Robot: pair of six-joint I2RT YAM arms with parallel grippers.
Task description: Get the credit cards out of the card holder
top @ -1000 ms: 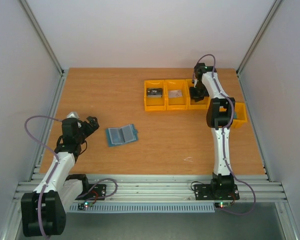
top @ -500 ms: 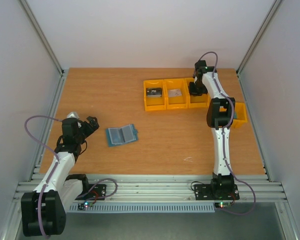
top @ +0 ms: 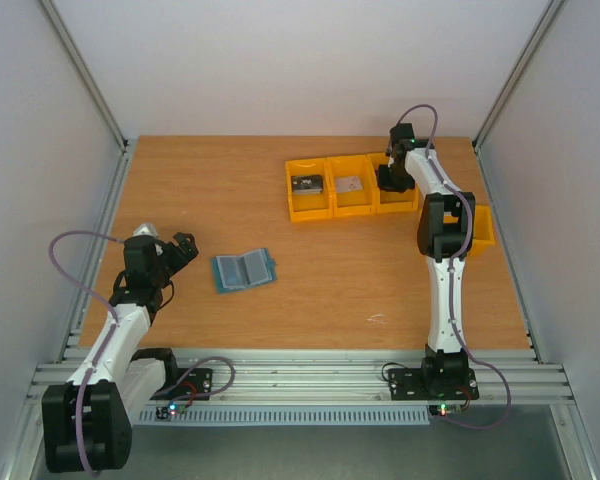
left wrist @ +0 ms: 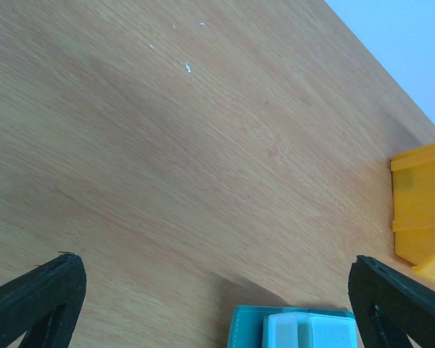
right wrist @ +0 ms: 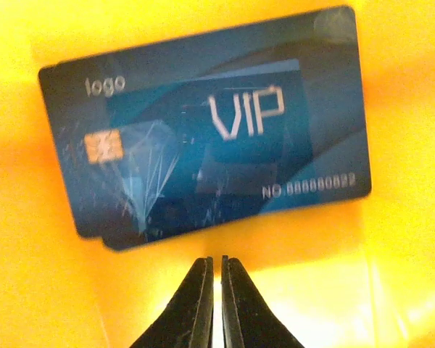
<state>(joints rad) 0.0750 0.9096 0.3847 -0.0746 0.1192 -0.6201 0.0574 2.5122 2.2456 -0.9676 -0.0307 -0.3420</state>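
On the light-brown wooden table (top: 230,200), the teal card holder (top: 243,270) lies unfolded flat, two panels with a paler strip between, left of centre and near the left gripper (top: 184,243), whose jaws stand wide apart with nothing in them. At the far side, the right gripper (right wrist: 211,262) hangs with jaws pressed together and empty over a yellow bin (right wrist: 43,290), where a blue card (right wrist: 203,123) marked "VIP" lies flat. A pale grey card (top: 350,186) sits in the neighbouring bin (top: 355,212). White walls (top: 280,70) and metal rails (top: 84,68) enclose the table.
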